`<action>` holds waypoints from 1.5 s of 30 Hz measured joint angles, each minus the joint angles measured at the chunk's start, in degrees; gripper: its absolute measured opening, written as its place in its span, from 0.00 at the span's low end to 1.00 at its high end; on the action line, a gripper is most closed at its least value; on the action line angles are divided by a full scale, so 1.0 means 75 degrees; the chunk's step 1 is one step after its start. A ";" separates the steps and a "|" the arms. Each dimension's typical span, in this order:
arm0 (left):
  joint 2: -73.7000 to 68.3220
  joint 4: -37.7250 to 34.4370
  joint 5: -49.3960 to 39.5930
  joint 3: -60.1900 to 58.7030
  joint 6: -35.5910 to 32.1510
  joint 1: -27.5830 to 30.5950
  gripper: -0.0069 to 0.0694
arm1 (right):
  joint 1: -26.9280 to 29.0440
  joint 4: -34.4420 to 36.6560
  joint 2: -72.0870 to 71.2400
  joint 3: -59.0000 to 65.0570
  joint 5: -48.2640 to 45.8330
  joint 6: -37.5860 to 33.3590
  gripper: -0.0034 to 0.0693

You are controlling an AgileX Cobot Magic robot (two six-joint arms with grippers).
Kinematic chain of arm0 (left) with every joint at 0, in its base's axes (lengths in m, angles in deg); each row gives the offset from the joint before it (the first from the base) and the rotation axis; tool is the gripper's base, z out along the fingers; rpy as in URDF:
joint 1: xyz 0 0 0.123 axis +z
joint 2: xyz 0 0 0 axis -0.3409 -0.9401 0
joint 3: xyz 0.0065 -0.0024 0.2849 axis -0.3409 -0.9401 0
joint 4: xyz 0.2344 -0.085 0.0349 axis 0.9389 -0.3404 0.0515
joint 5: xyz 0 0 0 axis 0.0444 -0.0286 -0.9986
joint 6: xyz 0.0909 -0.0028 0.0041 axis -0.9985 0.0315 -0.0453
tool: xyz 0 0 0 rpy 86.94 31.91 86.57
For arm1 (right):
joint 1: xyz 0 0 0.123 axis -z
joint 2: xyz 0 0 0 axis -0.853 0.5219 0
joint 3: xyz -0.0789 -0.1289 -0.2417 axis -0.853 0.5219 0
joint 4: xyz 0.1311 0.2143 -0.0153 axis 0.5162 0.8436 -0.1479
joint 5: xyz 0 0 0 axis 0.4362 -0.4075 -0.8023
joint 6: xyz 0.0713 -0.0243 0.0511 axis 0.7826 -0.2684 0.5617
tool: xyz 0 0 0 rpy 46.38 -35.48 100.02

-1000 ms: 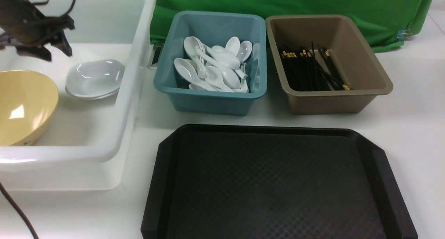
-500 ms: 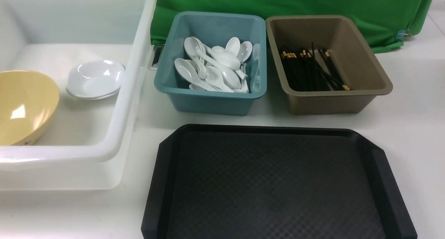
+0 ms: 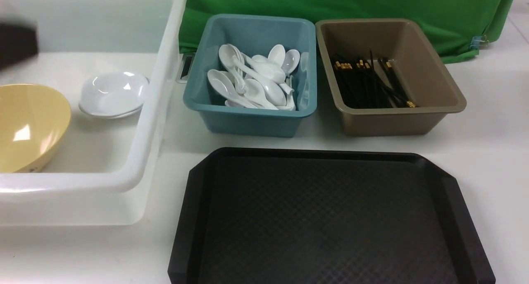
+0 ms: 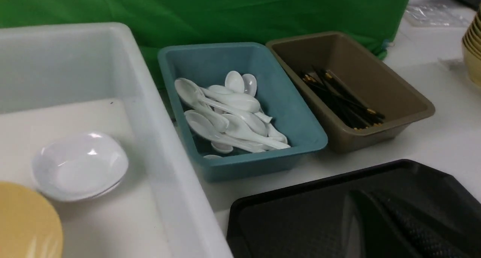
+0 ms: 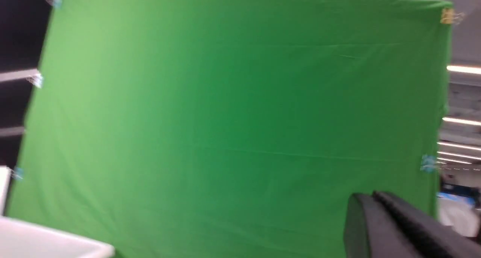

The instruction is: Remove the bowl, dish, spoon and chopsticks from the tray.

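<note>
The black tray lies bare at the front; it also shows in the left wrist view. The mustard-yellow bowl rests tilted in the white bin, beside stacked small white dishes. White spoons fill the blue bin. Black chopsticks lie in the brown bin. My left gripper hangs high up at the far left, fingers together and empty. A dark blur of the left arm shows at the front view's left edge. My right gripper is shut, empty, facing the green cloth.
The green cloth hangs behind the bins. A stack of yellow bowls stands beyond the brown bin in the left wrist view. The white table runs around the tray and bins.
The left gripper, over the white bin's back left a second ago, left the front view and now shows only as a dark blur at the left edge. The right gripper has also moved and turned; everything else is still.
</note>
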 joint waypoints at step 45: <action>0.4536 0.1521 0.4073 -0.6696 0.0420 0.1332 0.09 | 0.0000 0.0416 -0.0072 0.0300 -0.0783 0.0014 0.27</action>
